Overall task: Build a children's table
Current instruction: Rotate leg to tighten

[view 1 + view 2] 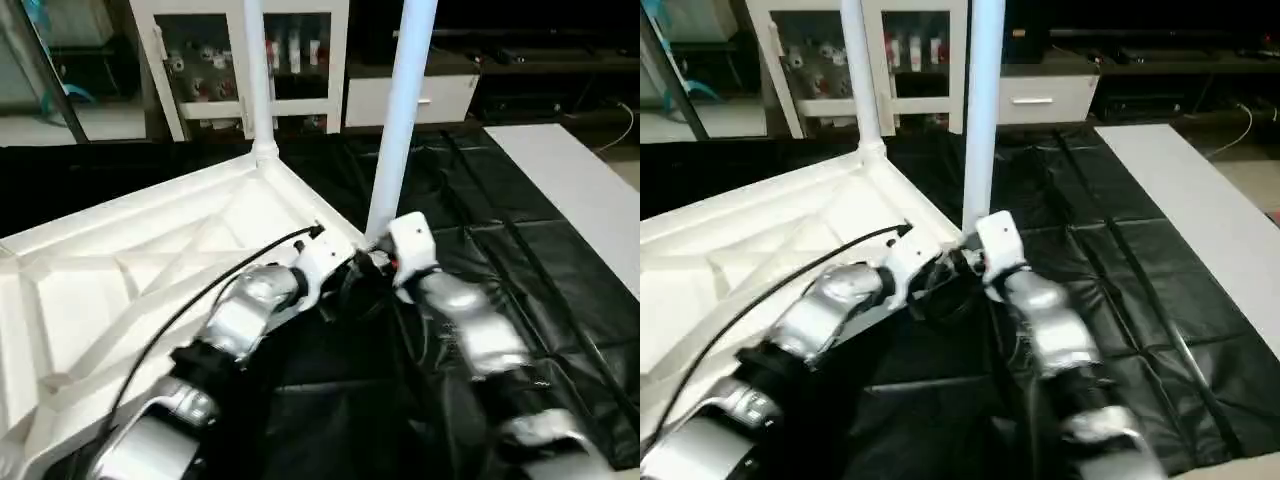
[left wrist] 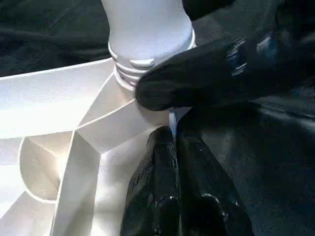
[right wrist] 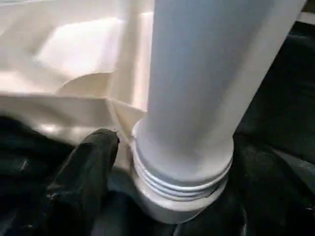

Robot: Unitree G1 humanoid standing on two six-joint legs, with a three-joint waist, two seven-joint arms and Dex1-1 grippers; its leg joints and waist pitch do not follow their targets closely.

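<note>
Tabletop of white plastic lies upside down on the black sheet, its ribbed underside up and rounded sockets at the corners. One white tube leg stands upright in the far corner socket; a second leg stands in the near right corner, its threaded end showing above the socket. The left gripper is pinched closed on the tabletop's thin edge beside that socket. The right gripper sits at the leg's base; its fingers are apart.
</note>
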